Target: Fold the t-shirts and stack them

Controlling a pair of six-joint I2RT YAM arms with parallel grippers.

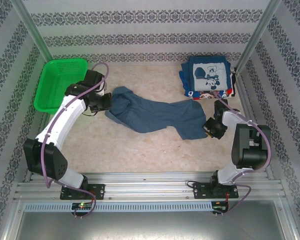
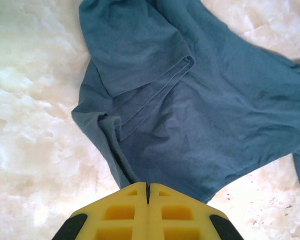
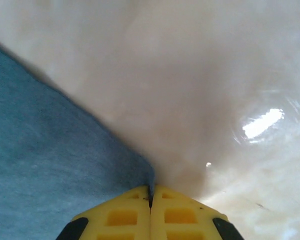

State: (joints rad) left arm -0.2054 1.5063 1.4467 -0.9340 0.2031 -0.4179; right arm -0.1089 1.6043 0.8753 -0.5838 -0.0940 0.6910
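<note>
A blue shirt lies in the middle of the pale surface. It is all crumpled and stretched out long, from left to right.

The left claw is at the left end of the shirt. In the left wrist view its two yellow fingers are pressed tight together. A bunched edge of the blue shirt goes in between their tips. So this claw is closed and pinching the shirt.

The right claw is at the right end of the shirt. In the right wrist view it is closed too. A corner of the blue cloth is caught between its tips.

A pile of dark shirts sits in the far right corner, almost touching the blue one. The top one is folded and has a white cartoon mouse on it. Bits of red and white peek out at the front edge of the pile.

A green basket sits at the far left by the wall, near the left arm. Its mesh bottom shows plain green all over.
</note>
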